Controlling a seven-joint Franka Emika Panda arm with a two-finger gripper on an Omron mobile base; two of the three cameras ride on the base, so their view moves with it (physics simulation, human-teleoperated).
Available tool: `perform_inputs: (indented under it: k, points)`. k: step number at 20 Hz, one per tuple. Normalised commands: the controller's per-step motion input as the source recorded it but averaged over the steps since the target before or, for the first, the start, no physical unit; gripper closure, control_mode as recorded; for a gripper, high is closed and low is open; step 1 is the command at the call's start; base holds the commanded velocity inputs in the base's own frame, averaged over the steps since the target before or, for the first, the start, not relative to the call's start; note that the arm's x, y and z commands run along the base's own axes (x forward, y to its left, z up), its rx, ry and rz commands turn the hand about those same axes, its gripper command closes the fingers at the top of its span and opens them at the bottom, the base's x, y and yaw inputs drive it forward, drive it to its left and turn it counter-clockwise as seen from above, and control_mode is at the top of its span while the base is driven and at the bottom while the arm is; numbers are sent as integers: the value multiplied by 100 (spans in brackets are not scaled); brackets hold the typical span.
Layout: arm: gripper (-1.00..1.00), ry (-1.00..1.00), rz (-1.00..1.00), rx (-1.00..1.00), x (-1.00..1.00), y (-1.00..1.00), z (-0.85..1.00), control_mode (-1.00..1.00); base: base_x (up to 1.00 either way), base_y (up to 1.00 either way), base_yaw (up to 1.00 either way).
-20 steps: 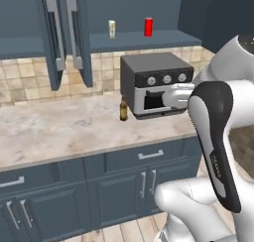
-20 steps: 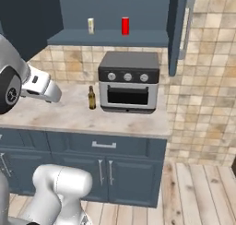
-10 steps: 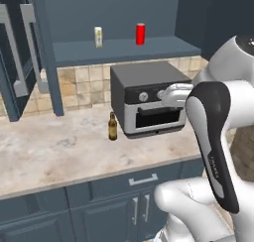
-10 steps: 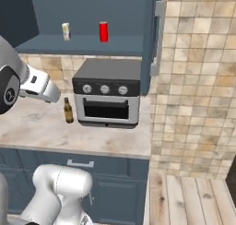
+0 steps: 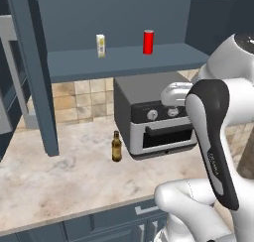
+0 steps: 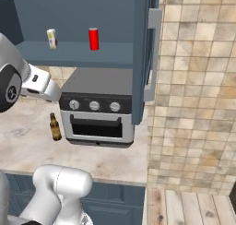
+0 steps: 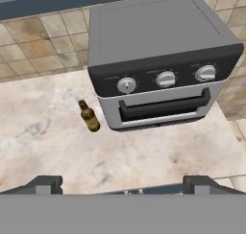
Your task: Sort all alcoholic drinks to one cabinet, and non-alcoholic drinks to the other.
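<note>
A: Reading the left base view from left to right, what is labelled?

B: An open cabinet (image 5: 124,57) whose shelf carries the cream-white can (image 5: 100,45) and, to its right and apart from it, the red can (image 5: 148,41). Below stands the brown beer bottle (image 5: 116,147), upright on the marble counter (image 5: 59,181), just beside the left edge of the toaster oven (image 5: 158,117).

A: And the gripper?

B: In the hand view the gripper (image 7: 122,182) hangs above the counter, well apart from the bottle; its two dark tips stand at opposite sides of the picture, so the jaws are spread wide and hold nothing.

A: How would the bottle handle?

B: Judged by appearance: rigid glass, smooth and likely slippery, tall for its base and so easily tipped, breakable if dropped. The body below the shoulder looks the safest hold, with the fingers on opposite sides of it; the oven wall close by leaves little room on that side.
</note>
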Motion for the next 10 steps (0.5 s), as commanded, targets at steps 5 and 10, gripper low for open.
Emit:
perform_inputs:
  k: [5, 10]
  points:
    - [-100, 0, -6, 0, 2, 0, -6, -100, 7, 0, 0]
    - [-100, -3, -18, 0, 0, 19, -17, -100, 0, 0, 0]
